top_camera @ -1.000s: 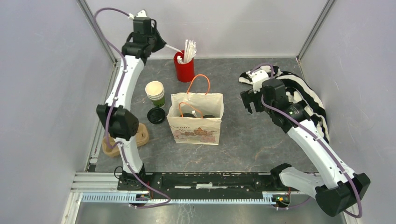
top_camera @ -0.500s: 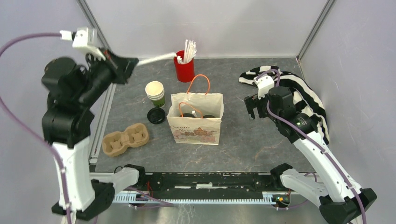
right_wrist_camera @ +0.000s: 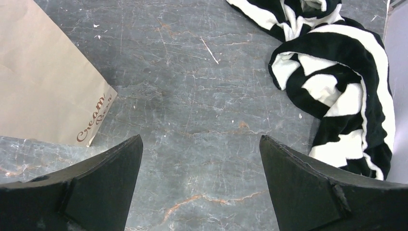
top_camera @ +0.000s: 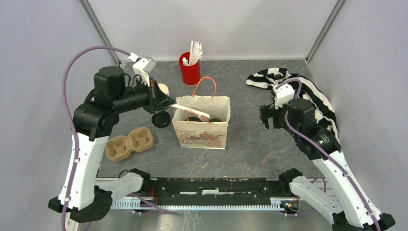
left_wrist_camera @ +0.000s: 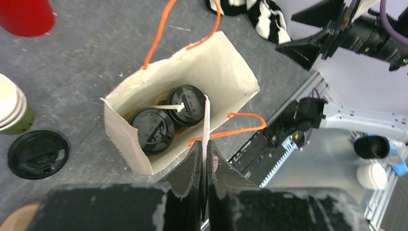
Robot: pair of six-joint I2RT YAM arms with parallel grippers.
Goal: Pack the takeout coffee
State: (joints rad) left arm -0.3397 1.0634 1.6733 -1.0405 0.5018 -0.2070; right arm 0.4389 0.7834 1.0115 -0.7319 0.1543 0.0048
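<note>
Two green takeout coffee cups stand inside the open paper bag [top_camera: 201,132], only their black lids [top_camera: 195,119] showing. In the left wrist view the two lids [left_wrist_camera: 153,130] [left_wrist_camera: 187,103] sit side by side in the bag [left_wrist_camera: 226,72], with one white stick [left_wrist_camera: 168,107] lying across them. My left gripper [top_camera: 170,103] [left_wrist_camera: 202,145] is shut on another white stick [top_camera: 192,110] [left_wrist_camera: 206,120], held over the bag's left rim with its tip above the opening. My right gripper [top_camera: 266,117] [right_wrist_camera: 199,139] is open and empty, over the table right of the bag.
A red cup of white sticks [top_camera: 190,70] stands behind the bag. A stack of lidless green cups [left_wrist_camera: 12,110] and a loose black lid [top_camera: 160,119] lie left of the bag. A cardboard cup carrier [top_camera: 129,143] is at front left. A striped cloth [top_camera: 308,91] lies at right.
My left arm swung from the red cup to the bag, carrying a white stick over its opening. My right arm drew back a little to the right.
</note>
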